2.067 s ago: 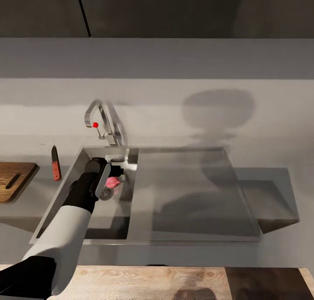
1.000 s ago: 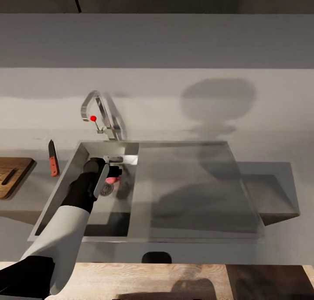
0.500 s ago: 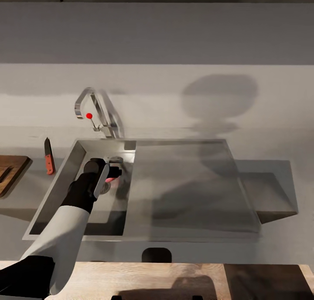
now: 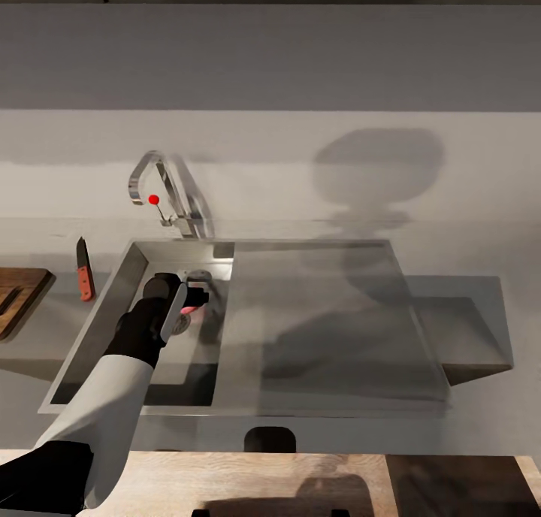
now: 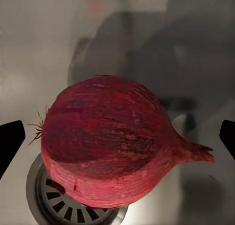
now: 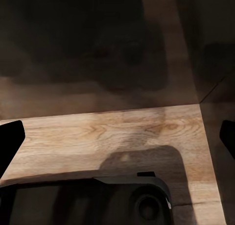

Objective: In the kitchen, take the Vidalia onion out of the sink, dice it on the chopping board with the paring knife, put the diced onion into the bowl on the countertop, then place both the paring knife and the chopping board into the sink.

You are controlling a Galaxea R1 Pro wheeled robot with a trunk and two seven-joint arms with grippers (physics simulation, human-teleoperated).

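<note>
We centre left gripper (image 5: pixel 117 137), jaws wide, astride Vidalia onion (image 5: pixel 110 141) over sink (image 4: pixel 98 329) drain; right gripper (image 6: pixel 117 137) jaws wide; knife at 10 o'clock.

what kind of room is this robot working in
Most likely a kitchen: a stainless-steel sink with a chrome tap is set into a grey countertop, and a paring knife lies beside a chopping board.

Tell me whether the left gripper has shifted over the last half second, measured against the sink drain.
No. The left gripper still hangs over the drain beside the Vidalia onion.
</note>
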